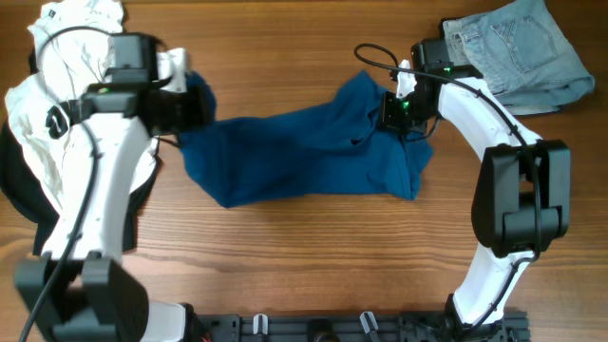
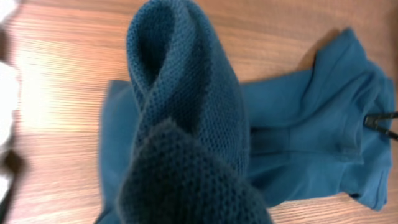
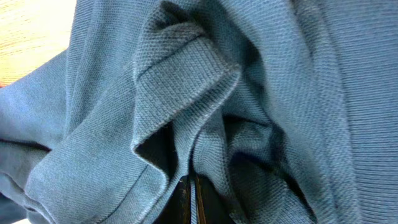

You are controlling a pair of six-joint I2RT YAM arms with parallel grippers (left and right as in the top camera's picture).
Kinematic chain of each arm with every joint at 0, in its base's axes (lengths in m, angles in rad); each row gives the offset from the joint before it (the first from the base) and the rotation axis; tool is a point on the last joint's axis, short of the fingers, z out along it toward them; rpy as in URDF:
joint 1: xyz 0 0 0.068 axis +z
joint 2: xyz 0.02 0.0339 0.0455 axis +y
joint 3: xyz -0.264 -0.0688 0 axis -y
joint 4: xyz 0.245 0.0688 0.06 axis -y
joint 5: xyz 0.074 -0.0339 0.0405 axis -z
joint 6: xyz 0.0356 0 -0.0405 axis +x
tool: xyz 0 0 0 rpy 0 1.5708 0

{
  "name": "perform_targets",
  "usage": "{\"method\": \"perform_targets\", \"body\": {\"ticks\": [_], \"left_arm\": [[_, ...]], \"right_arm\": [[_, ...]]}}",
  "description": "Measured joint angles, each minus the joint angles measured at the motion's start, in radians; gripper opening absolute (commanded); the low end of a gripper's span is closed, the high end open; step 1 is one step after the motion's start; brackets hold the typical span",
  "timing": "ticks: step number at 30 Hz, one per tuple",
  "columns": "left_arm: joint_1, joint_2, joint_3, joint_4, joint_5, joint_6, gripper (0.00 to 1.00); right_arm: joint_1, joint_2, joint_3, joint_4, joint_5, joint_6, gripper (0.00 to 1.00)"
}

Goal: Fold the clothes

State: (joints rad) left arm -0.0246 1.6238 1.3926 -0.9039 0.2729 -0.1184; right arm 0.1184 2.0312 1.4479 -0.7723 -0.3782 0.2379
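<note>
The teal-blue shirt (image 1: 294, 152) lies bunched across the middle of the table, pulled out between both grippers. My left gripper (image 1: 195, 103) is shut on its left end. In the left wrist view, knit fabric of the shirt (image 2: 186, 112) is draped over the fingers and hides them. My right gripper (image 1: 394, 109) is shut on the shirt's right end. In the right wrist view, its dark fingertips (image 3: 189, 199) pinch a thin fold among the shirt's (image 3: 249, 74) creased cloth.
A white tee (image 1: 66, 38) is heaped at the back left, under the left arm, with a black garment (image 1: 14, 190) beneath it. Pale-blue jeans (image 1: 522, 47) lie at the back right corner. Bare wooden table (image 1: 313, 256) runs along the front.
</note>
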Motion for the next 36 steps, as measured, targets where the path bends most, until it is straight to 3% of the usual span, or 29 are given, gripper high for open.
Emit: {"method": "perform_targets", "body": {"ticks": [16, 17, 18, 20, 26, 32, 33, 36], "left_arm": [[-0.297, 0.275, 0.0, 0.202, -0.013, -0.108, 0.07], [-0.31, 0.274, 0.0, 0.217, -0.013, -0.113, 0.19], [-0.321, 0.274, 0.0, 0.233, -0.013, -0.12, 0.54], [-0.335, 0.274, 0.0, 0.243, -0.013, -0.13, 1.0], [-0.34, 0.274, 0.0, 0.24, -0.01, -0.15, 1.0], [-0.262, 0.174, 0.047, 0.136, -0.006, -0.149, 1.0], [-0.24, 0.14, 0.056, 0.128, -0.006, -0.146, 0.95], [-0.182, 0.063, 0.08, 0.097, -0.006, -0.136, 0.43]], "right_arm": [[-0.001, 0.0, 0.0, 0.011, 0.0, -0.008, 0.04], [-0.001, 0.0, 0.0, 0.011, 0.0, -0.008, 0.04], [-0.001, 0.0, 0.0, 0.011, 0.0, -0.008, 0.04], [-0.001, 0.0, 0.0, 0.011, 0.0, -0.008, 0.04], [-0.001, 0.0, 0.0, 0.015, 0.0, -0.008, 0.04], [-0.001, 0.0, 0.0, 0.015, 0.0, -0.008, 0.04], [-0.001, 0.0, 0.0, 0.015, 0.0, -0.008, 0.04], [-0.001, 0.0, 0.0, 0.015, 0.0, -0.008, 0.04]]}}
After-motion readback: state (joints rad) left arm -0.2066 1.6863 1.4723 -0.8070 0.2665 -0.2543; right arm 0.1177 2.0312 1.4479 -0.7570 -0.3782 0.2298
